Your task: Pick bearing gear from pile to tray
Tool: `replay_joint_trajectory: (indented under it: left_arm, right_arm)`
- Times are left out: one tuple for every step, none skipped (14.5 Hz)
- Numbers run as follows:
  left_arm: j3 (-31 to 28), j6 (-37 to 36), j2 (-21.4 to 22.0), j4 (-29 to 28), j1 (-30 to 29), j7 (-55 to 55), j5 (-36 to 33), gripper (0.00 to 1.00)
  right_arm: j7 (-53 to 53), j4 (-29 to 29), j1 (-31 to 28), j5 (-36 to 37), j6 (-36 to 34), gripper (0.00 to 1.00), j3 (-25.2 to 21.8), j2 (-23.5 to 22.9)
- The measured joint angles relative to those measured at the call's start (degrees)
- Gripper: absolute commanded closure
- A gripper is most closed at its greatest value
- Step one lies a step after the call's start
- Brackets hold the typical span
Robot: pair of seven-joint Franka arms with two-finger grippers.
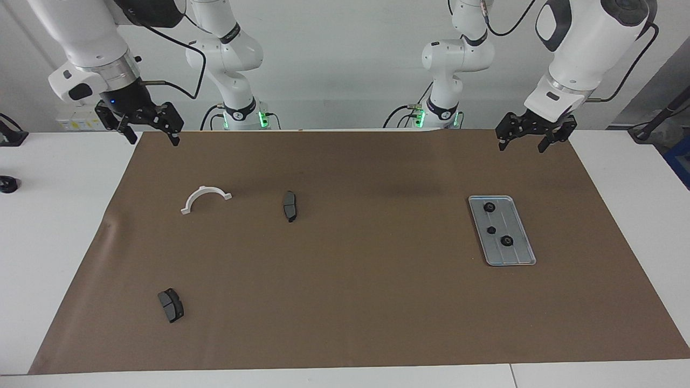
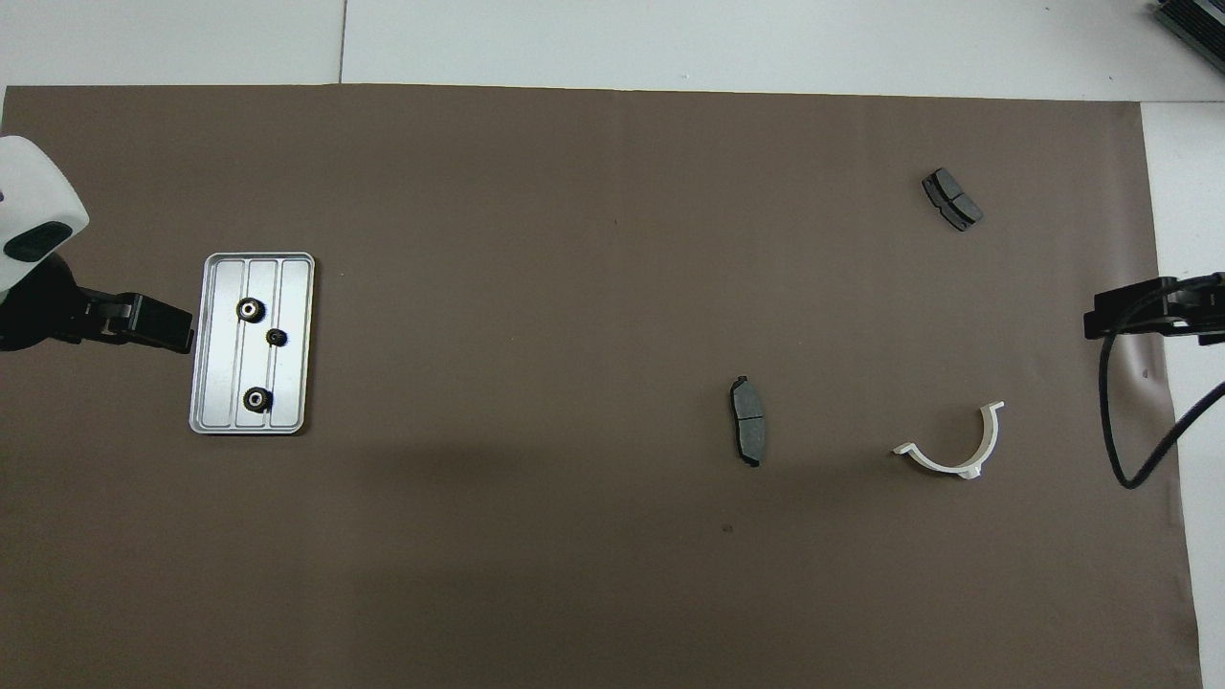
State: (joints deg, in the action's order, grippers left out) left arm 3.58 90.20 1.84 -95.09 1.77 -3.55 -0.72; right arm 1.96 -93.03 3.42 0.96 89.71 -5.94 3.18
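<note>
The silver grooved tray (image 1: pixel 512 256) lies on the brown mat toward the left arm's end; it also shows in the overhead view (image 2: pixel 220 383). Three small black gears (image 1: pixel 489 207) (image 1: pixel 491 230) (image 1: pixel 506 241) lie in it, and the overhead view (image 2: pixel 250 309) shows them too. The only gears in view are these. The white half-ring bracket (image 1: pixel 205 189) and two dark brake pads (image 1: pixel 289 206) (image 1: pixel 171 305) lie toward the right arm's end. My left gripper (image 1: pixel 522 146) hangs open and empty, raised high over the mat, near the tray. My right gripper (image 1: pixel 153 139) is open and empty high over the mat, toward the right arm's end.
The brown mat (image 1: pixel 345 302) covers most of the white table. A small black object (image 1: pixel 6 184) sits on the bare table at the right arm's end. The right arm's cable (image 2: pixel 1144 459) hangs by the mat's edge near the bracket (image 2: pixel 957 469).
</note>
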Motion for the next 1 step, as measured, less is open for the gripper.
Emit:
replay_joint_trajectory:
  left_arm:
    - [0.0, 0.1, 0.0, 0.0, 0.0, 0.0, 0.0, 0.00]
  right_arm:
    - [0.0, 0.0, 0.0, 0.0, 0.0, 0.00, 0.0, 0.0]
